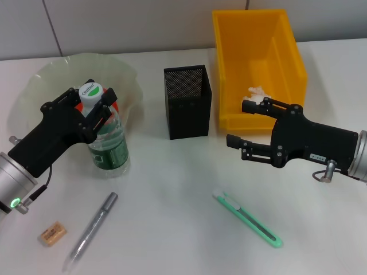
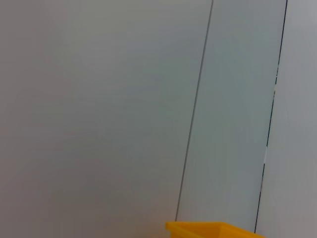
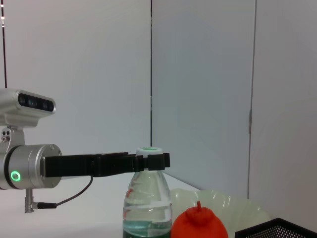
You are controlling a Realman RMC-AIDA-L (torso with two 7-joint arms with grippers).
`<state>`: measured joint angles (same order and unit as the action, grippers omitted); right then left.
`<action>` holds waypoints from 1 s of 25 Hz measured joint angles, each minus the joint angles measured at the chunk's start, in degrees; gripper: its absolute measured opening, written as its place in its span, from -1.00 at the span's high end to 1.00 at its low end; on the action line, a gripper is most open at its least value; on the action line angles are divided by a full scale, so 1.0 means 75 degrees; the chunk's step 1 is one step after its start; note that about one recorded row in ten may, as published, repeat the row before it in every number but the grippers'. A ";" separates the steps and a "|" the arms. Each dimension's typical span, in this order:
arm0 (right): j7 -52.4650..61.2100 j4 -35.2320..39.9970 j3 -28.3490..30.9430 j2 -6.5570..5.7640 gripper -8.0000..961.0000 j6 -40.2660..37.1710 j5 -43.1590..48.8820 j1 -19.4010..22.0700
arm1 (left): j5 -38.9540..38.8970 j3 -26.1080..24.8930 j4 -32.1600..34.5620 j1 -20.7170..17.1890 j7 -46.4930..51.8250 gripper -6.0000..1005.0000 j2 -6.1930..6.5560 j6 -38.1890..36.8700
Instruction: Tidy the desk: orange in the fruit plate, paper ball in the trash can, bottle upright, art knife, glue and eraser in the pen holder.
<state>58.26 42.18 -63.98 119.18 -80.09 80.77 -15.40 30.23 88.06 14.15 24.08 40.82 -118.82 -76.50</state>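
The bottle stands upright at the front edge of the pale green fruit plate. My left gripper is shut on its neck just under the white cap; the right wrist view shows the same hold. The orange lies in the plate behind the bottle. The paper ball lies in the yellow trash can. The black mesh pen holder stands mid-table. On the table lie the green art knife, the silver glue stick and the eraser. My right gripper hovers open and empty in front of the trash can.
The art knife lies near the front edge, below my right gripper. Glue and eraser lie at the front left, close to my left arm. The left wrist view shows only the wall and a corner of the trash can.
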 joint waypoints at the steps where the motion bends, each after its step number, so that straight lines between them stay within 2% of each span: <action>1: 0.0000 0.0001 0.0000 0.0000 -0.64 0.0001 0.0000 0.0000 | 0.0000 0.0000 0.0000 -0.0003 -0.0001 -0.06 0.0000 0.0000; 11: 0.0000 0.0001 0.0000 -0.0004 -0.64 0.0024 0.0000 -0.0010 | -0.0003 0.0015 0.0059 -0.0023 -0.0070 -0.07 0.0000 -0.0019; 16: 0.0001 0.0001 0.0000 -0.0008 -0.64 0.0030 -0.0001 -0.0009 | 0.0036 0.0055 0.0089 -0.0043 -0.0135 -0.61 0.0010 -0.0203; 21: 0.0001 0.0000 0.0000 -0.0012 -0.64 0.0021 0.0000 -0.0009 | 0.0040 0.0020 0.0096 -0.0068 -0.0218 -0.73 0.0018 -0.0526; 25: 0.0007 0.0000 0.0000 -0.0012 -0.64 0.0019 -0.0001 -0.0003 | 0.0009 -0.0062 0.0109 -0.0090 -0.0264 -0.73 0.0031 -0.0894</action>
<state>58.32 42.18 -63.98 119.09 -79.94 80.77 -15.43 30.30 87.60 14.97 23.40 38.84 -118.60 -83.21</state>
